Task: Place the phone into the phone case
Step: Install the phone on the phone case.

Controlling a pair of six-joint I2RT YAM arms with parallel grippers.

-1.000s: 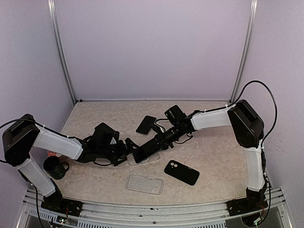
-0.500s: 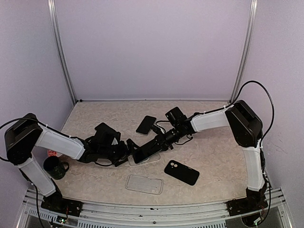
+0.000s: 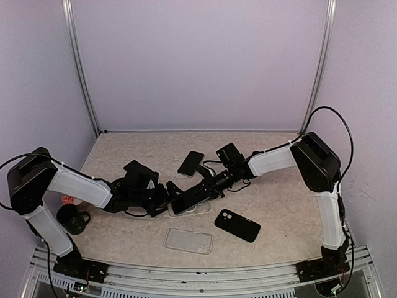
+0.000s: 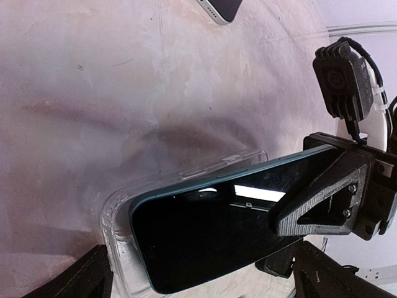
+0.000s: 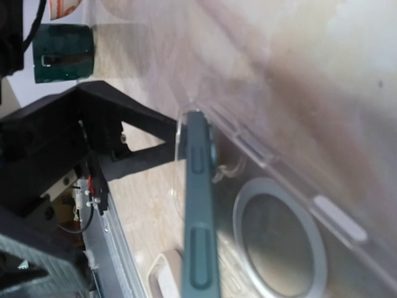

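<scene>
Robot test cell in a lab. The bench (image 3: 279, 205) has a beige marbled top. Plain lilac walls (image 3: 198, 62) on aluminium posts (image 3: 80, 68) close it in behind and at both sides. A metal rail (image 3: 198, 273) along the bench's near edge carries the left arm (image 3: 68, 186) and right arm (image 3: 322, 164). A black cable (image 3: 329, 107) loops above the bench's right side.

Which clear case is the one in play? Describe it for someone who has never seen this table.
Go to the middle of the table. The clear case lies flat there, beneath the tilted dark phone that the right gripper holds. The other clear case, nearer the front edge, has nothing over it.
</scene>
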